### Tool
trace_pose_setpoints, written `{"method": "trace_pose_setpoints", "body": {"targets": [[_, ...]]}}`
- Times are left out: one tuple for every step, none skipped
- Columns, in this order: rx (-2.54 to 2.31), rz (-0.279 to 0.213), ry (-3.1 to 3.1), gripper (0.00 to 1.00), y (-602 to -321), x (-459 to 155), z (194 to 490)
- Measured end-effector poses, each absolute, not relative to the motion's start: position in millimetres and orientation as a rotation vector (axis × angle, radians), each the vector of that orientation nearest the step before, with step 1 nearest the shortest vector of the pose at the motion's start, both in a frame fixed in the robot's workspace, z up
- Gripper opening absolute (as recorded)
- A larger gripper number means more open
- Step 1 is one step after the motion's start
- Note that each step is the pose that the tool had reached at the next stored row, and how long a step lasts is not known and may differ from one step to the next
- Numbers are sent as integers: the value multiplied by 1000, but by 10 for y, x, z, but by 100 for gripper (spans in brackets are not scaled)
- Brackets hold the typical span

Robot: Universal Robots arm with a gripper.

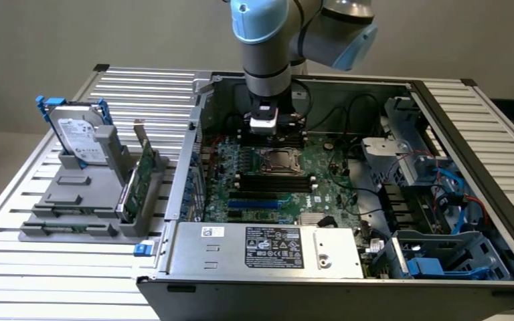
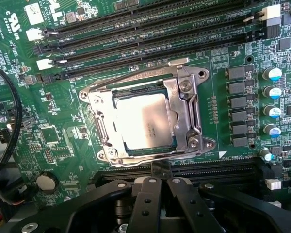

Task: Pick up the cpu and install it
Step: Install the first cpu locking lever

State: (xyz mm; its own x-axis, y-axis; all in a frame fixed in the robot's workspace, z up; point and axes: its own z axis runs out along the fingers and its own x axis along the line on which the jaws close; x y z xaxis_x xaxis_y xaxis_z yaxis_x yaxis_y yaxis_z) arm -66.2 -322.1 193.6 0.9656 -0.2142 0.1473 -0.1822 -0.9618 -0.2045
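the gripper [image 2: 160, 178] is closed, its two black fingers pressed together with nothing between them, so the hand is empty. the cpu [image 2: 145, 121] is not in the hand: it lies flat, silver top up, inside the metal-framed socket [image 2: 185, 104] on the green motherboard [image 2: 63, 141], just ahead of the fingertips and a little below them. in the exterior view the gripper [image 1: 264, 132] hangs inside the open computer case [image 1: 239, 249], low over the board and just beside the socket [image 1: 280, 159]. judging from this, the pick-up and the placing look done, since the chip sits square within the frame and apart from the fingers. whether the frame and its wire lever are latched down over the chip i cannot tell, so the clamping part may be left. the memory slots [image 2: 150, 29] lie beyond the socket, farther from the hand.
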Motion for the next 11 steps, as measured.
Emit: {"method": "trace_pose_setpoints", "body": {"targets": [[-2926,-250,298,11,-3221,-655,1936],[-2926,-249,298,11,-3221,-648,1936],[-2926,-249,298,11,-3221,-641,1936],[-2926,-249,298,11,-3221,-635,1936],[-2926,-249,298,11,-3221,-630,1936],[-2926,-249,298,11,-3221,-625,1936],[-2926,-249,298,11,-3221,-622,1936],[-2926,-249,298,11,-3221,-619,1936],[-2927,-249,298,11,-3221,-617,1936],[-2927,-249,298,11,-3221,-616,1936],[-2927,-249,298,11,-3221,-615,1936]]}}
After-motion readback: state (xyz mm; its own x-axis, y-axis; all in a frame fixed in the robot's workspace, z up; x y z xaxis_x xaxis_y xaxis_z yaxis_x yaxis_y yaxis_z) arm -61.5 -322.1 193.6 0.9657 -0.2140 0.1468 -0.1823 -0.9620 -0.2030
